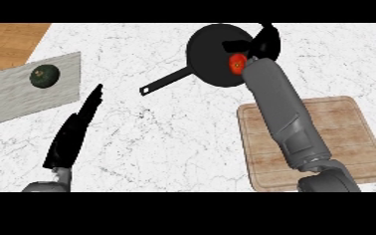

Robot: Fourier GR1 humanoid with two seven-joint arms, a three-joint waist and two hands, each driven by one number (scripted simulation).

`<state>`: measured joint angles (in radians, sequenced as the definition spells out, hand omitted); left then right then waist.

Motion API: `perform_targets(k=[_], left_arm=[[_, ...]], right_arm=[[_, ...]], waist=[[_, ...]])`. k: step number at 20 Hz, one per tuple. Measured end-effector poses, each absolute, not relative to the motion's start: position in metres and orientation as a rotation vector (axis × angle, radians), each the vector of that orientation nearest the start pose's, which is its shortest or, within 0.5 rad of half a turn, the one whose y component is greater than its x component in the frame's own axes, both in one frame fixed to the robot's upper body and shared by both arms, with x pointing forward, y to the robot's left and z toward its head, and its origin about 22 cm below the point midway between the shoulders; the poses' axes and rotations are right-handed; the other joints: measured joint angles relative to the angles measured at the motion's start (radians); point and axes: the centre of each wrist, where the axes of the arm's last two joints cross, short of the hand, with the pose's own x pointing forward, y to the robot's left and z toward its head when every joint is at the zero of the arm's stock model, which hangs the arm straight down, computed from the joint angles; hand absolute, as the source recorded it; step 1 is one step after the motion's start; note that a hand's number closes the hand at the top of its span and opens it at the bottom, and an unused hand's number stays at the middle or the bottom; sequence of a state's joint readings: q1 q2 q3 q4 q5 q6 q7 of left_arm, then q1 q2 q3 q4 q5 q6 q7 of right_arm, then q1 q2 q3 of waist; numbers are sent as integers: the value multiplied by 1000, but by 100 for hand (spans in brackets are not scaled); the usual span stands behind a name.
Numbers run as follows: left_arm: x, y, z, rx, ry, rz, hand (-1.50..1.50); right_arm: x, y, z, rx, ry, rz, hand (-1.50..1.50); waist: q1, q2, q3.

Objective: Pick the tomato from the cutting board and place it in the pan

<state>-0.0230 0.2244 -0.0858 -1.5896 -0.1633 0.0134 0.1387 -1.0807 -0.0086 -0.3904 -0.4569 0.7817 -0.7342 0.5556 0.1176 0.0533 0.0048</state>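
Observation:
The black pan [209,47] lies at the back of the counter, its handle [165,82] pointing down-left. A red tomato [235,63] shows inside the pan at its right side, partly hidden by my right wrist. My right hand [263,42] hangs over the pan's right rim, with the thumb spread to the left and the fingers reaching past the far edge. The tomato sits below the thumb, outside the fingers. The wooden cutting board [345,129] at the lower right has my right forearm across it. My left hand [73,129] rests at the lower left, fingers straight.
A grey mat [62,92] at the left edge carries a dark green round vegetable [44,75]. A strip of wooden surface [18,37] shows at the back left corner. White marble counter [169,139] spreads between the mat and the cutting board.

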Motion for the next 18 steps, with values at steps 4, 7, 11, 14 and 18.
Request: perform_targets(k=[4, 7, 11, 14, 18], left_arm=[[244, 260, 20, 262, -1450, -342, 0], [243, 262, 20, 272, -1444, -334, 0], [238, 265, 18, 287, -1429, -324, 0], [235, 269, 13, 296, -1414, -309, 0], [230, 277, 8, 312, -1399, -290, 0]], right_arm=[[450, -142, 85, -918, -1218, -256, -150], [451, -150, 86, -953, -1256, -372, -150], [448, -164, 76, -995, -1253, -512, -150], [444, -170, 69, -1013, -1265, -583, -150], [430, -188, 48, -1060, -1294, -631, -150]], waist=[[1, -4, -1], [-11, -9, -1], [-31, -18, -2], [-54, -29, -2], [-81, -41, -3]])
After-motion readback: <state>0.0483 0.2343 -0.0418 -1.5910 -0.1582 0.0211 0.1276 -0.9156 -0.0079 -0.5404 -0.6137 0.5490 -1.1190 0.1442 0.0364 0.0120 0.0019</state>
